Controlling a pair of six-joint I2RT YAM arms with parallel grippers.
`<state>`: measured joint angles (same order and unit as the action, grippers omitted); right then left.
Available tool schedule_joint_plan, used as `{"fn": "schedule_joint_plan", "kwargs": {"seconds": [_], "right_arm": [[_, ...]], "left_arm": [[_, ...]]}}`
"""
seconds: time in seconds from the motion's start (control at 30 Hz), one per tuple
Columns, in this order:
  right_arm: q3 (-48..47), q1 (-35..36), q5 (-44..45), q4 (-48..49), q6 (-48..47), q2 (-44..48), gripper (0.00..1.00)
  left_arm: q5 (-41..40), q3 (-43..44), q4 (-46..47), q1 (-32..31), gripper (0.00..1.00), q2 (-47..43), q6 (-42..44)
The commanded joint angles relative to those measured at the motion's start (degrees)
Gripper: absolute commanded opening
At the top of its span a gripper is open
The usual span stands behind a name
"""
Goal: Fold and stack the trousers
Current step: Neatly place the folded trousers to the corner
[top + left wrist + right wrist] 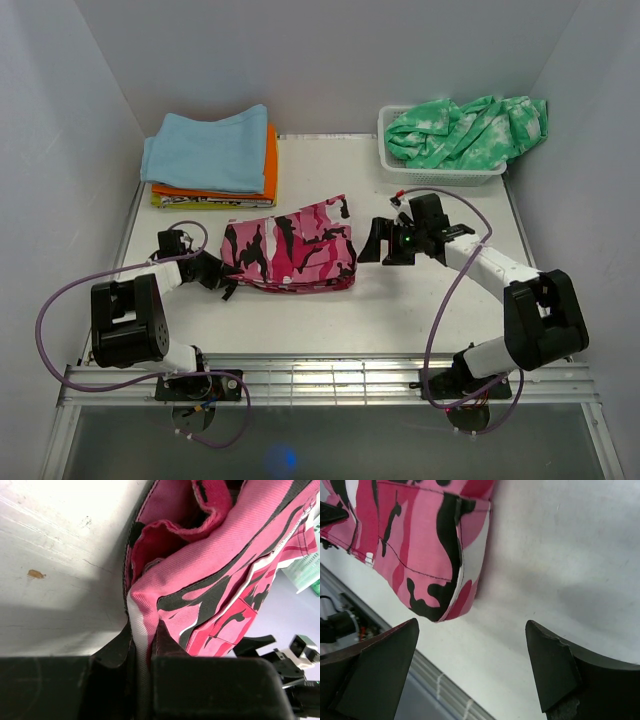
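Left gripper [145, 647] pinching trousers [290, 255] — underlayers hidden, right gripper [471, 630] spread

Left gripper [142, 636] clamped shut on pale folded edge of pink camouflage trousers [225, 580], bunched on white table [60, 540]; small brown stain [35, 573] at left.

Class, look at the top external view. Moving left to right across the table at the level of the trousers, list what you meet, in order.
Left tool, shut on the fabric's left edge → pink camouflage trousers → right tool, open and just clear of the fabric.
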<state>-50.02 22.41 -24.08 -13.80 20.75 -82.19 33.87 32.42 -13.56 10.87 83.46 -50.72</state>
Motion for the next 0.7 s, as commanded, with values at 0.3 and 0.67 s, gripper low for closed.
{"fn": "schedule_joint_plan", "kwargs": {"seconds": [0.3, 0.67], "right_arm": [[7.0, -0.9, -14.5, 24.1, 26.7, -7.0, 0.93], [13.7, 3.2, -16.1, 28.2, 29.8, -9.9, 0.9]], "left_arm": [[-2.1, 1.1, -1.5, -0.2, 0.0, -2.4, 3.9], [-2.4, 1.6, -1.2, -0.2, 0.0, -1.4, 3.7]]}}
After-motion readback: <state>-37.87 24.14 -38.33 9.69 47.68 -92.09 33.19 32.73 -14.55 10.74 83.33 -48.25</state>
